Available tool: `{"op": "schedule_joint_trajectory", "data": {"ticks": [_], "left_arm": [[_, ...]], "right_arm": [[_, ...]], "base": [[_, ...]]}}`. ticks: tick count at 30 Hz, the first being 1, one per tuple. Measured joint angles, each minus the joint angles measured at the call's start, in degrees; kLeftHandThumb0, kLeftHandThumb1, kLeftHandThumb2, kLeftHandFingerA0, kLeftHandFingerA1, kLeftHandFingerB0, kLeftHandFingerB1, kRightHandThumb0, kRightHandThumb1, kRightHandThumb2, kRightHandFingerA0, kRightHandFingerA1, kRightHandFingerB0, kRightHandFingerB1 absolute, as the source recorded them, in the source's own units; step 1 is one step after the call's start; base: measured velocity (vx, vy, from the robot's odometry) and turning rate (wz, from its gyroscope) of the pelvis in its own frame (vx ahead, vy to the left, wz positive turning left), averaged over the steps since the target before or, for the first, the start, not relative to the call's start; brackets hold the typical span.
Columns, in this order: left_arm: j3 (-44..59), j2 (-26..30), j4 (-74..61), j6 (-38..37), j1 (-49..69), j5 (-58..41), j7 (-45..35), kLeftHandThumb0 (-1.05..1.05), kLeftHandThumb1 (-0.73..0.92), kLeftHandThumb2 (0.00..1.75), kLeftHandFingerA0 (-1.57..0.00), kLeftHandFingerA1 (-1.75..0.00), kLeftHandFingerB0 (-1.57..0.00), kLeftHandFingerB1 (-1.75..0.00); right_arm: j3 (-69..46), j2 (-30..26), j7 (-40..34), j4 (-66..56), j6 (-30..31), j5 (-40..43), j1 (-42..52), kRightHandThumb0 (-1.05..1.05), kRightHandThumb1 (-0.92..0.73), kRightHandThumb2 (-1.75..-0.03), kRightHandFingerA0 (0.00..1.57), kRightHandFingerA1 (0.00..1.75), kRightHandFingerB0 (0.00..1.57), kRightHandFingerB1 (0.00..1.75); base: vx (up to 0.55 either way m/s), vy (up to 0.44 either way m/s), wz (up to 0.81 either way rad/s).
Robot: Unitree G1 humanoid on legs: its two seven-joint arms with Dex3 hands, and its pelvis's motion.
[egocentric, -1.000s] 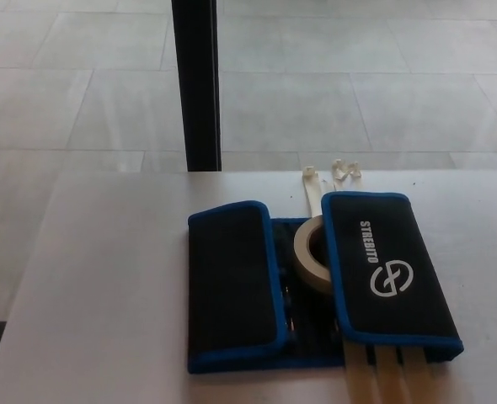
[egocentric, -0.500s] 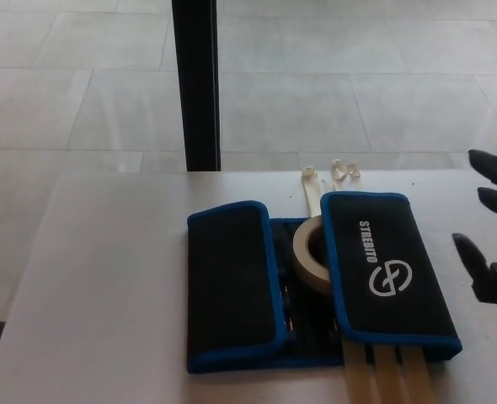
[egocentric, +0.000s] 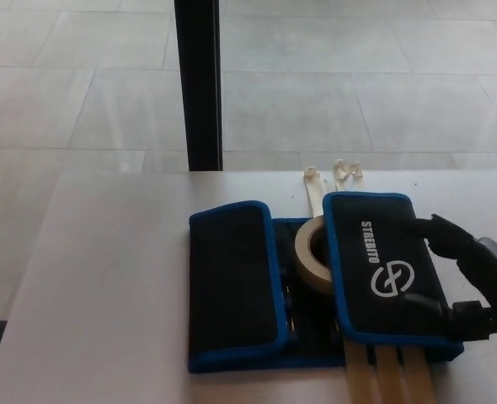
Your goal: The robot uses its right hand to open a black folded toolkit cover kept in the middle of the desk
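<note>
The robot's black right hand (egocentric: 465, 278), fingers spread, hovers over the black, blue-edged folded fabric toolkit cover's (egocentric: 316, 282) right flap.

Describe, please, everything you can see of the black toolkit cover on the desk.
The toolkit cover is black fabric edged in blue, lying flat on the white desk. Both side flaps are folded inward; the right one carries a white logo and lettering. A tape roll sits in the gap between the flaps, partly under the right one. Cream straps run beneath it, showing at its near and far edges. The right hand hovers over the right flap's outer edge.
</note>
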Motion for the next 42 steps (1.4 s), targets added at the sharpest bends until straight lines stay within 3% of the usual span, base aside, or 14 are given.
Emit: {"op": "schedule_joint_trajectory", "data": {"ticks": [6,7,8,25,26,33,34,35,36,37,38,39,40,42], "left_arm": [[0.0,0.0,0.0,0.0,-0.1,0.0,-0.1,-0.98,0.92,0.77,-0.30,-0.50,-0.24,-0.35],[0.0,0.0,0.0,0.0,-0.2,0.0,-0.1,-1.04,0.84,0.91,-0.28,-0.52,-0.22,-0.38],[0.0,0.0,0.0,0.0,-0.2,0.0,-0.1,-0.98,0.92,0.79,-0.29,-0.49,-0.25,-0.34],[0.0,0.2,0.2,0.0,-0.8,0.1,-0.6,-0.96,0.92,0.77,-0.27,-0.48,-0.22,-0.34],[0.0,0.3,0.2,0.0,-0.8,0.1,-0.6,-1.00,0.91,0.81,-0.26,-0.48,-0.20,-0.34],[0.0,0.6,0.3,0.0,-0.9,0.1,-0.9,-0.97,0.92,0.77,-0.27,-0.49,-0.24,-0.34],[0.0,0.6,0.3,0.0,-0.9,0.1,-1.0,-0.99,0.92,0.78,-0.28,-0.48,-0.26,-0.34],[0.0,0.7,0.3,0.0,-0.9,0.1,-1.0,-1.04,0.83,0.90,-0.27,-0.51,-0.23,-0.37],[0.0,0.7,0.4,0.0,-1.0,0.1,-1.1,-1.01,0.92,0.73,-0.28,-0.49,-0.25,-0.33],[0.0,0.7,0.4,0.0,-1.0,0.1,-1.1,-1.01,0.92,0.73,-0.28,-0.49,-0.25,-0.33],[0.0,0.7,0.4,0.0,-1.0,0.1,-1.1,-0.98,0.92,0.78,-0.27,-0.49,-0.23,-0.34],[0.1,0.7,0.4,0.0,-1.0,0.1,-1.2,-0.93,0.76,1.18,-0.23,-0.55,-0.17,-0.44],[0.1,0.7,0.5,0.0,-1.0,0.1,-1.2,-1.01,0.91,0.81,-0.26,-0.49,-0.21,-0.34],[0.1,0.7,0.6,0.0,-1.0,0.1,-1.2,-0.99,0.92,0.79,-0.27,-0.50,-0.23,-0.33]], "right_arm": [[4.8,-2.3,-0.7,2.6,-1.6,-4.7,-0.8,-0.52,-0.72,-0.61,0.28,0.56,0.28,0.37],[5.5,-2.6,-0.9,2.9,-2.0,-5.5,-0.9,-0.52,-0.72,-0.61,0.28,0.56,0.29,0.37],[6.2,-2.9,-1.0,3.1,-2.2,-6.2,-1.0,-0.52,-0.71,-0.60,0.28,0.56,0.31,0.36],[16.0,-5.5,-7.2,4.5,-5.8,-19.2,-3.8,-0.49,-0.69,-0.60,0.30,0.58,0.31,0.38],[16.5,-5.6,-7.6,4.6,-6.0,-20.1,-4.0,-0.53,-0.54,-0.87,0.29,0.63,0.26,0.50],[19.0,-6.5,-10.7,5.8,-7.1,-25.2,-4.9,-0.56,-0.55,-0.89,0.32,0.64,0.27,0.52],[19.3,-6.6,-11.2,6.0,-7.1,-26.1,-5.0,-0.51,-0.70,-0.61,0.35,0.62,0.33,0.39],[19.5,-6.6,-11.8,6.2,-7.1,-26.8,-5.1,-0.55,-0.55,-0.91,0.38,0.65,0.29,0.50],[19.9,-6.6,-12.5,6.5,-7.0,-27.7,-5.1,-0.49,-0.68,-0.60,0.43,0.62,0.37,0.37],[20.2,-6.5,-13.1,6.8,-6.8,-28.4,-5.1,-0.49,-0.68,-0.60,0.43,0.62,0.37,0.37],[20.5,-6.5,-14.0,7.4,-6.6,-29.2,-5.2,-0.49,-0.66,-0.60,0.42,0.63,0.36,0.36],[20.8,-6.3,-14.8,7.9,-6.4,-30.0,-5.2,-0.53,-0.49,-0.85,0.44,0.66,0.32,0.49],[21.1,-6.1,-15.9,8.6,-6.1,-30.9,-5.3,-0.47,-0.47,-0.83,0.46,0.66,0.33,0.49],[21.6,-5.3,-17.8,10.2,-5.5,-32.3,-5.6,-0.39,-0.47,-0.81,0.52,0.68,0.36,0.49]], "base": [[0.00,0.000,0.00],[0.00,0.000,0.00],[0.00,0.000,0.00],[0.00,0.000,0.00],[0.00,0.000,0.00],[0.00,0.000,0.00],[0.00,0.000,0.00],[0.00,0.000,0.00],[0.00,0.000,0.00],[0.00,0.000,0.00],[0.00,0.000,0.00],[0.00,0.000,0.00],[0.00,0.000,0.00],[0.00,0.000,0.00]]}}
